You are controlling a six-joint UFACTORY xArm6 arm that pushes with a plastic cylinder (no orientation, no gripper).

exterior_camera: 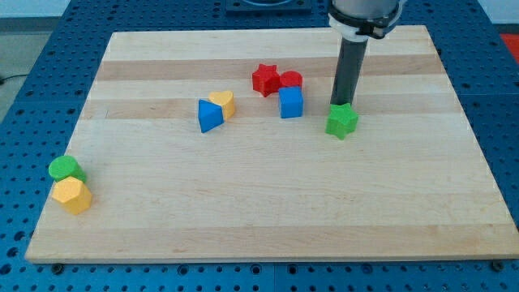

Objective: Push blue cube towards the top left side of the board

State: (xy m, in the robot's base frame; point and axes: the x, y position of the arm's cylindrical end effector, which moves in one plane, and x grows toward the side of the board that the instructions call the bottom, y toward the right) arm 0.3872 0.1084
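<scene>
The blue cube [291, 102] stands on the wooden board [268, 203], above the middle, just below a red cylinder [291, 80] and to the lower right of a red star [264, 79]. My tip [344, 104] is to the cube's right, about a cube's width away, right behind the green star [342, 121], whose top edge hides the very end of the rod.
A blue triangular block [209, 116] touches a yellow heart-shaped block [224, 104] left of the cube. A green cylinder [66, 169] and a yellow hexagonal block [72, 195] sit together at the board's left edge.
</scene>
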